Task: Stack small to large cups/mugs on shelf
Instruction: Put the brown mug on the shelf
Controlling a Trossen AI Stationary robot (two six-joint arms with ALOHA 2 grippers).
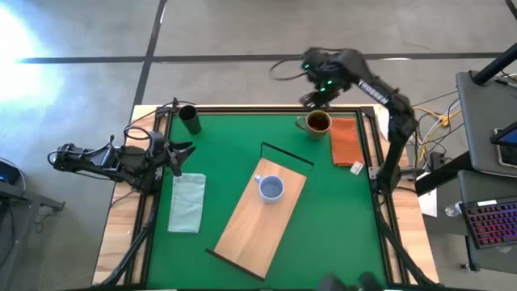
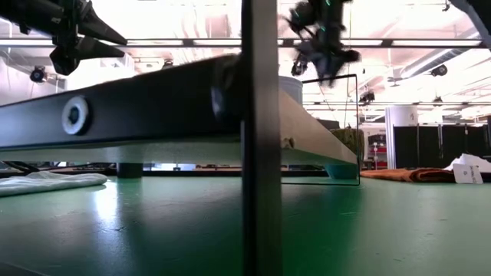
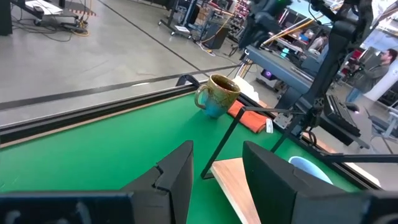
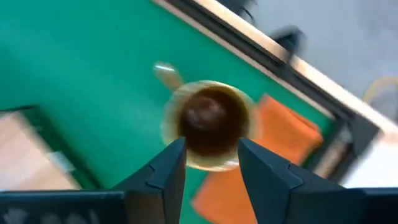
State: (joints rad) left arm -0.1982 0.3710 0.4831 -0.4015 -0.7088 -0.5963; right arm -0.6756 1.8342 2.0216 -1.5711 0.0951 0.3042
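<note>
The brown glazed mug stands upright on the green mat near the far right, its handle toward the left; it also shows in the left wrist view. My right gripper hovers open above it, fingers pointing down, with the mug's mouth between them farther below. The pale blue-white mug stands upright on the light-wood shelf. The dark cup stands at the far left. My left gripper is open and empty at the left edge, pointing toward the shelf.
An orange cloth with a white tag lies right of the brown mug. A pale green cloth lies left of the shelf. The shelf stands raised on a thin dark frame. A dark rail borders the mat.
</note>
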